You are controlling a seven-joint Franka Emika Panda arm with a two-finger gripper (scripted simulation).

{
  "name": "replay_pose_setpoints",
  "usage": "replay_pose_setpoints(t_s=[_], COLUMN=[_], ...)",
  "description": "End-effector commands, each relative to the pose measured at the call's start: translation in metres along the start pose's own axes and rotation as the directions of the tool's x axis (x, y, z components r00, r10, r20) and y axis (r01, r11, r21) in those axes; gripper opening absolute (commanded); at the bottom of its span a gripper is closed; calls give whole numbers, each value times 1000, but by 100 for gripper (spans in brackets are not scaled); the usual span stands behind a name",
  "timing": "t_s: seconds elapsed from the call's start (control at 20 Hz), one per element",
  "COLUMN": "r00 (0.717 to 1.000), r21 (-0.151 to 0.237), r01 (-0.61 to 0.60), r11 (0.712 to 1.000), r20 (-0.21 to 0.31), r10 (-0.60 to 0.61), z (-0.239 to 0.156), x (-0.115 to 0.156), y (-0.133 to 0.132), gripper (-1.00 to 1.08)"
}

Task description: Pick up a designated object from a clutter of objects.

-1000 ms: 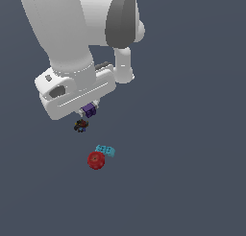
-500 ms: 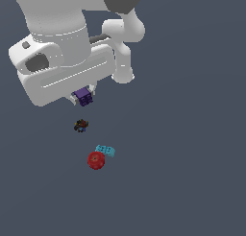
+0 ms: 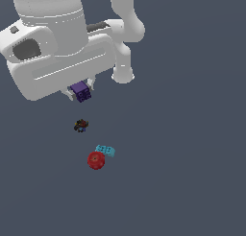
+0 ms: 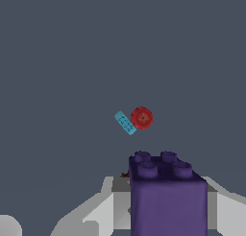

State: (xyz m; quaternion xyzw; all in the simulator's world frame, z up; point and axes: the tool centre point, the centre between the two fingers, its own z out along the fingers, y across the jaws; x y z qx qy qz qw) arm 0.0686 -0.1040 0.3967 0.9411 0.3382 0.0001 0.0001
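On the exterior view's left, the large white arm (image 3: 57, 43) fills the upper part of the scene, and its claw (image 3: 80, 90) hangs below the white hand body. The claw is pinching the purple block (image 3: 80, 91): two pale fingertips (image 3: 91, 82) show on either side of it, pressed against its sides. The block is raised off the grey table (image 3: 182, 134), well above the other things. In the wrist view the purple block (image 4: 167, 196) sits large and close, its four round studs on the upper face, with the white fingers (image 4: 103, 206) flanking it.

Below the held block in the exterior view, apart from it, lies the dark multicoloured lump (image 3: 80, 125) on the table. In the wrist view only a sliver of that lump (image 4: 125, 174) peeks out beside the block's edge.

Further toward the exterior view's right and nearer the camera, the red round object (image 3: 96, 159) rests on the table, with the cyan brick (image 3: 105, 150) just beside it, touching or very nearly so; I cannot tell which. The wrist view shows the same pair well beyond the claw: the cyan brick (image 4: 125, 122) lying slantwise against the red round object (image 4: 141, 117).
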Motion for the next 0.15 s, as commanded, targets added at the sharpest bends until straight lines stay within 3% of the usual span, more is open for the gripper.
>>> replay_pose_setpoints(t_s=[0.0, 0.1], r00=[1000, 1000], r21=[0, 0], r01=[0, 0], r11=[1000, 1000], r20=[0, 0], r10=[0, 0], z=[0, 1], x=[0, 0], y=[0, 0], gripper=[-100, -100])
